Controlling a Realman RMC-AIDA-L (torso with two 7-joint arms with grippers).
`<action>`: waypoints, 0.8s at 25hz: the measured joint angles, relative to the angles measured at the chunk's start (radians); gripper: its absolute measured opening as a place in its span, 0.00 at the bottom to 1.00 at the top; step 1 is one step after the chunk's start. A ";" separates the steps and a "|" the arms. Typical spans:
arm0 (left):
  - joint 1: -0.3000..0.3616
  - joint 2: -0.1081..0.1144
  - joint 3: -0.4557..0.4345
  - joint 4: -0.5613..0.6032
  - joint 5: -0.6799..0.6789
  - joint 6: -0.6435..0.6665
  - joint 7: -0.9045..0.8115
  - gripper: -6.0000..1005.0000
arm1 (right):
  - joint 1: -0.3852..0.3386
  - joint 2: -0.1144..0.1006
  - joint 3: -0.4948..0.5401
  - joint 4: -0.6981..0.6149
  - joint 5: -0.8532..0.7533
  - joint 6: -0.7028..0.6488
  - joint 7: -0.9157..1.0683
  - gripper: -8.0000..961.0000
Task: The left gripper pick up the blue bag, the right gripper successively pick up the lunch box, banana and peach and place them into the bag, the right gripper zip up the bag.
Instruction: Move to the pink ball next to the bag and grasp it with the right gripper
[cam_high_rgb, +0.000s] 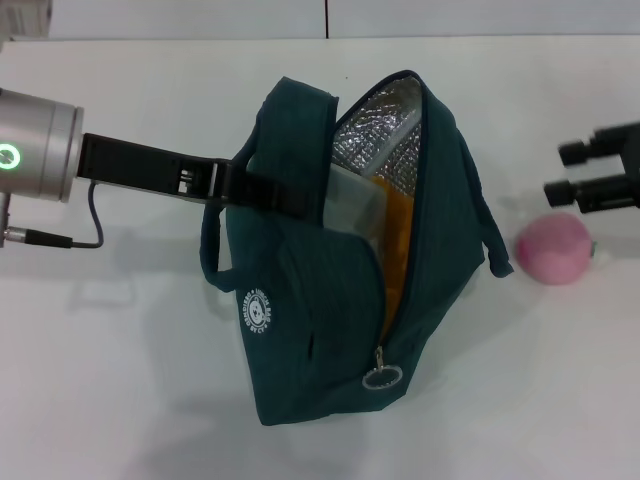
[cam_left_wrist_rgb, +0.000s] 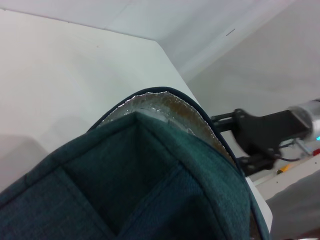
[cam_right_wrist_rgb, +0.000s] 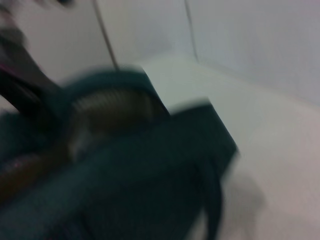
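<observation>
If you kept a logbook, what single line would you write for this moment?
left gripper: shut on blue bag rim | lunch box, banana: inside | peach: on table | right gripper: open beside peach | zipper: open

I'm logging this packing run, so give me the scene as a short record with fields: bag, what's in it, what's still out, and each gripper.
bag: blue bag, zipper open, silver lining showing
inside: lunch box and banana, partly visible
still out: peach on the white table, beside the bag
left gripper: shut on the bag's edge
right gripper: open, just beyond the peach
</observation>
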 joint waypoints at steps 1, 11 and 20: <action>-0.001 0.000 0.000 0.000 0.000 0.000 0.000 0.04 | 0.017 -0.002 -0.001 -0.004 -0.064 0.003 0.046 0.67; -0.010 -0.007 0.000 0.000 -0.002 -0.002 -0.003 0.04 | 0.167 0.063 -0.011 -0.054 -0.504 0.004 0.241 0.67; -0.011 -0.007 0.000 0.000 -0.013 -0.002 -0.006 0.04 | 0.230 0.109 -0.034 -0.048 -0.630 0.000 0.279 0.67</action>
